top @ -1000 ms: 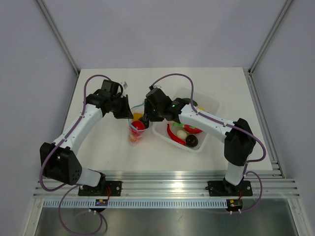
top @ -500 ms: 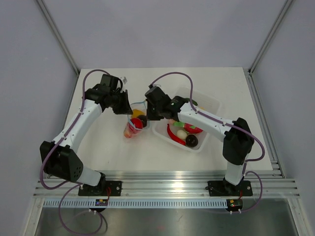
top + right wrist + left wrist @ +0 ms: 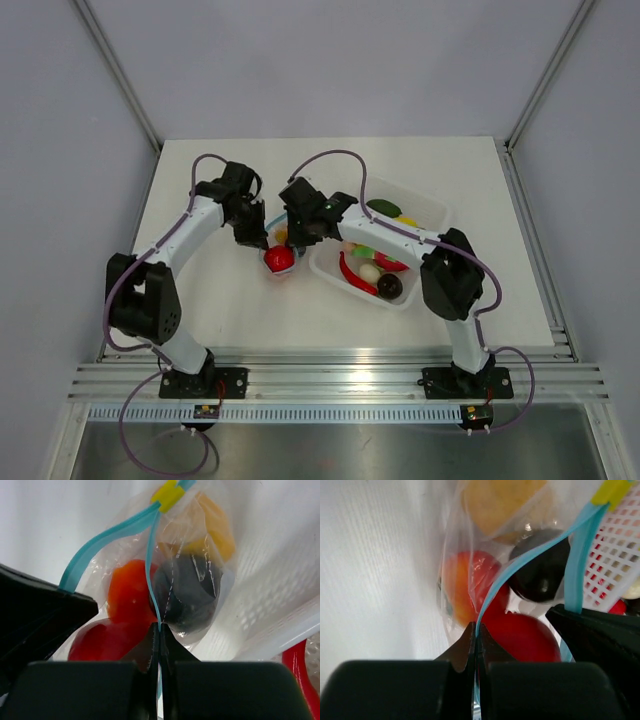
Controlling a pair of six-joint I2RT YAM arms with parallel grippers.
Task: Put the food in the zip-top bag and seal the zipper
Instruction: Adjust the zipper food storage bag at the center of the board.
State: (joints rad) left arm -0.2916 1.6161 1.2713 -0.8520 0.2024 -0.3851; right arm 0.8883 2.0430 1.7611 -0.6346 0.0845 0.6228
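Observation:
The clear zip-top bag (image 3: 279, 250) lies between my two grippers, left of the white tray (image 3: 425, 213). It holds red (image 3: 530, 637), orange-red (image 3: 462, 587), yellow-orange (image 3: 502, 502) and dark brown (image 3: 540, 572) food. My left gripper (image 3: 476, 632) is shut on one side of the light blue zipper (image 3: 520, 562). My right gripper (image 3: 159, 630) is shut on the other side of the zipper (image 3: 152, 580). A yellow slider (image 3: 167, 495) sits at the zipper's far end. In the top view the grippers (image 3: 255, 232) (image 3: 298, 232) flank the bag's mouth.
The white tray holds a red chili (image 3: 352, 275), a dark brown piece (image 3: 389, 286), a cream piece (image 3: 370, 270), green pieces (image 3: 383, 206) and a red piece (image 3: 392, 264). The tray's mesh wall (image 3: 615, 565) lies right beside the bag.
Both grippers have moved lower. The bag has dropped lower with them, still held by its zipper.

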